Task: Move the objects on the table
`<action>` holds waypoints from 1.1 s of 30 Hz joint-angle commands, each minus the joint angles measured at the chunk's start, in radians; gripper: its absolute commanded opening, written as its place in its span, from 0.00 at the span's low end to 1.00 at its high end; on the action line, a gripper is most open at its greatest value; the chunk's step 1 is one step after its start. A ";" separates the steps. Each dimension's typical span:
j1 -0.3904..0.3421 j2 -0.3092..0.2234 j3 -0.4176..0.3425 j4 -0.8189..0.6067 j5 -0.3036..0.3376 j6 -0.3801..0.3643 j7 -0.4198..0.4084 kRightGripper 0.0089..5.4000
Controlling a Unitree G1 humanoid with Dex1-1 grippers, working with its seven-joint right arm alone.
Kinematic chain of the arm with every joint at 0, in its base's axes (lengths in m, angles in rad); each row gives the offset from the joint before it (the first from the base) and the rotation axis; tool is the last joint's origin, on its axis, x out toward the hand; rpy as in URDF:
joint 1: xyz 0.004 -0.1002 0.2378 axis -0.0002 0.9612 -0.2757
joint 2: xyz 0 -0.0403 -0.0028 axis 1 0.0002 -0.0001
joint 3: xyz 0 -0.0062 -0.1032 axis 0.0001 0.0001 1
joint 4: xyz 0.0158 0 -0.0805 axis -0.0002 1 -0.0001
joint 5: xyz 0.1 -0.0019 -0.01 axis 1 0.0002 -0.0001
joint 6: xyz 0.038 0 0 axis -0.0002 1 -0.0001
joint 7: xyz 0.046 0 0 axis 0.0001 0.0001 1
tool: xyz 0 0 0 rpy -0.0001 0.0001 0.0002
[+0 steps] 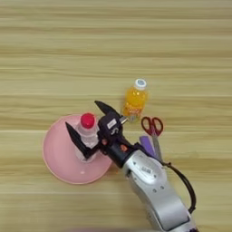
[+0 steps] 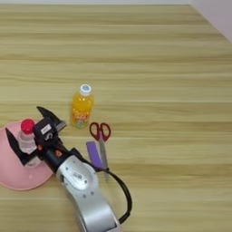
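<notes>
A clear plastic bottle (image 1: pixel 89 132) with a red cap stands upright on the right part of the round pink plate (image 1: pixel 59 158). My right gripper (image 1: pixel 88 123) is open, its two black fingers spread wide on either side of the bottle: one finger (image 1: pixel 74 137) lies to the bottle's left over the plate, the other (image 1: pixel 107 109) points up past its right. A small orange juice bottle (image 1: pixel 135 102) with a white cap stands to the right. Red-handled scissors (image 1: pixel 152 128) lie beside it, and a small purple block (image 1: pixel 147 145) lies next to my forearm.
The silver forearm (image 1: pixel 152 181) comes in from the bottom edge with a black cable (image 1: pixel 186 186) looping on its right. The tan wooden table (image 1: pixel 113 45) stretches beyond the objects, and a pale corner (image 2: pixel 217 13) shows at the top right.
</notes>
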 commanded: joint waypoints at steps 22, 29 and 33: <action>-0.118 0.018 -0.154 -0.078 0.007 -0.075 -0.109 1.00; -0.161 0.012 -0.209 -0.056 0.004 -0.058 -0.147 1.00; -0.198 0.000 -0.243 -0.028 -0.014 -0.061 -0.176 1.00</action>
